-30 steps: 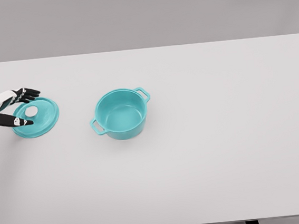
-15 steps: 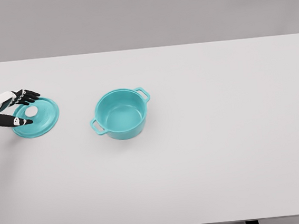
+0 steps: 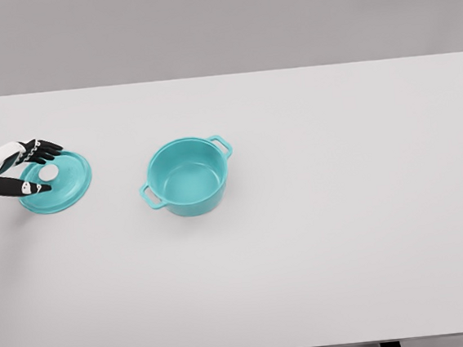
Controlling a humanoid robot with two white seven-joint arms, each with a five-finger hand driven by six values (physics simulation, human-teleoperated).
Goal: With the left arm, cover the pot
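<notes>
Teal lid (image 3: 59,183) lies flat under the open left hand (image 3: 19,170).

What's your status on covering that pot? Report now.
Left hand open, fingers straddling the lid knob, no grasp yet. Lid flat on table, left of the uncovered pot. Path between them unobstructed. Right arm out of view.

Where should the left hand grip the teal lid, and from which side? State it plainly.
Grip the white knob at the centre of the lid. The lid lies flat on the table, rim down, so its edge gives little purchase. Come from above and the left, where the left hand already brackets the knob, fingers open.
</notes>
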